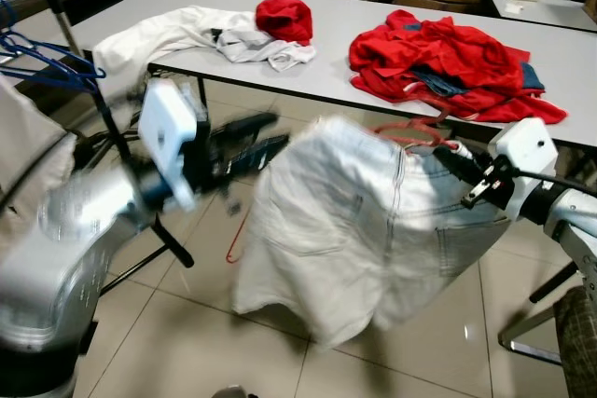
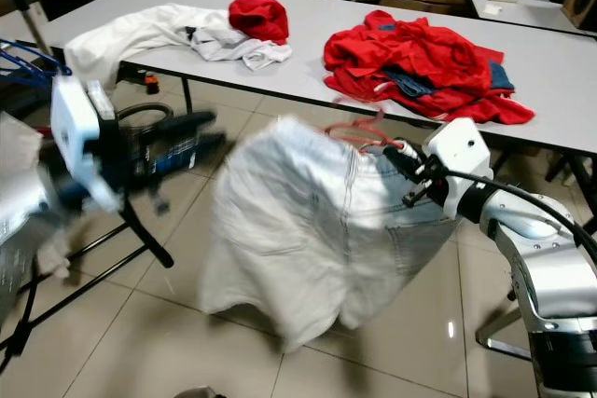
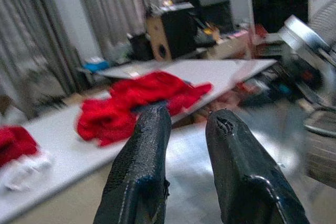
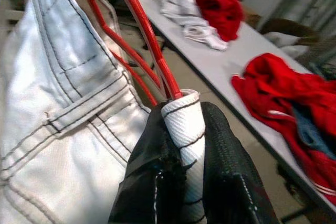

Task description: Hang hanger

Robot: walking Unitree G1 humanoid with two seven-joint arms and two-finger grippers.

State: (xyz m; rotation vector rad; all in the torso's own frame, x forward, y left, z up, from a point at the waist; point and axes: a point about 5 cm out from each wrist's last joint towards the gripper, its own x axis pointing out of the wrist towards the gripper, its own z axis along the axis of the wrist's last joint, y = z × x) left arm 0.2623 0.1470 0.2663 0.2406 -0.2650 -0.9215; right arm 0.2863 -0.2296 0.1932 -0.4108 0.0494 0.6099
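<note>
The robot is standing by a long grey table [image 1: 560, 53] with a pair of white jean shorts [image 1: 354, 230] hanging in the air in front of it. The shorts are sitting on a red wire hanger [image 4: 136, 35]. The right gripper [image 4: 181, 145] is pinching tight on the hanger, with a bit of white waistband squeezed between its two black fingers [image 4: 231, 171]. So the picking up looks done, I think. The hanging part is not done yet, because the hanger is not on any rail.

The left gripper [image 3: 184, 135] is reaching out toward the shorts. Its fingers are a little apart and are holding nothing. It is near the shorts but not touching them.

A black clothes stand [image 1: 121, 146] is off to the robot's left, with blue hangers [image 1: 47, 58] on it. The red hanger is well apart from that stand. Red clothes [image 1: 438, 62] and a white shirt [image 1: 177, 30] are lying on the table.
</note>
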